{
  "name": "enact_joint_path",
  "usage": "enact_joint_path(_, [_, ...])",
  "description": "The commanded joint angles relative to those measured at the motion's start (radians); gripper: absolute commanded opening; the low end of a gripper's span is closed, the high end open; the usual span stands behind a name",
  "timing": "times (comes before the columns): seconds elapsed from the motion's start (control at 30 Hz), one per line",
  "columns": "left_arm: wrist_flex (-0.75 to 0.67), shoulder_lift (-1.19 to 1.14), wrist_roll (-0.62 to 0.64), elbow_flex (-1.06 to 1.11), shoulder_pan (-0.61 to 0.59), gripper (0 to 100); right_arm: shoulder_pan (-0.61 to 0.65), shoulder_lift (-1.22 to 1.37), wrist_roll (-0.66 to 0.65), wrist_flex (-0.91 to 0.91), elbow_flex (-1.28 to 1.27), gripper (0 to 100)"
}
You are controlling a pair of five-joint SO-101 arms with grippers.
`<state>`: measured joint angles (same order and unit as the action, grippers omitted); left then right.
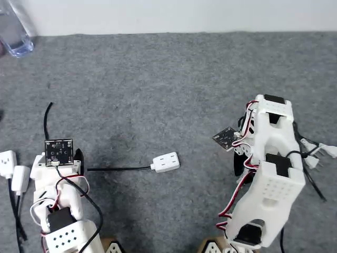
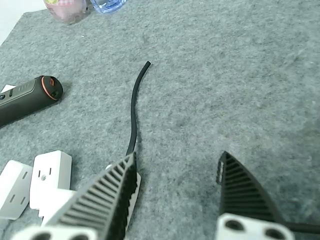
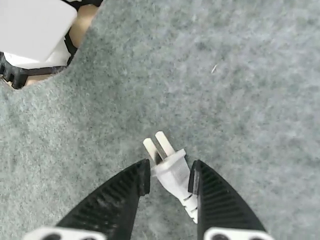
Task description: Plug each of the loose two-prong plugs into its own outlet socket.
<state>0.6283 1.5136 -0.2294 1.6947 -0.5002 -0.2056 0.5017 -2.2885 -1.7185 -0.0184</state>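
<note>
A white outlet socket [image 1: 166, 162] on a black cord [image 1: 118, 168] lies on the grey mat between the two arms. My right gripper [image 3: 170, 172] is folded back toward its base and part open around a white two-prong plug [image 3: 169, 169], with the fingers on either side and the prongs pointing away. My left gripper [image 2: 177, 157] hovers open over the mat beside a loose black cord end [image 2: 133, 110]. Nothing sits between its jaws. Two white sockets [image 2: 49, 172] lie close beside its left finger [image 2: 112, 192]. Another white plug [image 1: 321, 152] lies by the right arm.
A black tool with an orange ring [image 2: 30, 97] lies beyond the sockets. Clear bottles [image 1: 13, 34] stand at the far left corner. White sockets [image 1: 8, 163] sit at the left edge. The mat's near edge and an arm base [image 3: 35, 30] are close to the right gripper.
</note>
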Motion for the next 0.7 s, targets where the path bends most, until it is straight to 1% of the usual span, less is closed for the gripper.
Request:
enact_joint_path(0.0, [-0.025, 0.012, 0.008, -0.005, 0.008, 25, 0.019, -0.004, -0.011, -0.018, 0.028, 13.5])
enact_joint_path(0.07, [-0.025, 0.012, 0.008, -0.005, 0.008, 25, 0.048, -0.002, 0.008, -0.018, 0.028, 11.8])
enact_joint_path(0.1, [-0.025, 0.011, 0.008, -0.005, 0.008, 25, 0.067, -0.001, 0.037, -0.012, 0.029, 9.3])
enact_joint_path(0.17, [-0.025, 0.011, 0.008, -0.005, 0.008, 25, 0.102, 0.001, 0.089, -0.001, 0.034, 1.1])
enact_joint_path(0.2, [-0.025, 0.011, 0.008, -0.005, 0.008, 25, 0.12, 0.001, 0.106, 0.012, 0.032, 0.4])
enact_joint_path(0.27, [-0.012, 0.011, 0.008, -0.005, 0.008, 25, 0.156, 0.001, 0.13, 0.025, 0.032, 3.2])
enact_joint_path(0.4, [-0.012, 0.011, 0.008, -0.005, 0.008, 25, 0.216, 0.001, 0.173, 0.025, 0.034, 0.8])
enact_joint_path(0.67, [-0.012, 0.011, 0.008, -0.005, 0.008, 25, 0.26, -0.007, 0.186, 0.025, 0.037, 0.9])
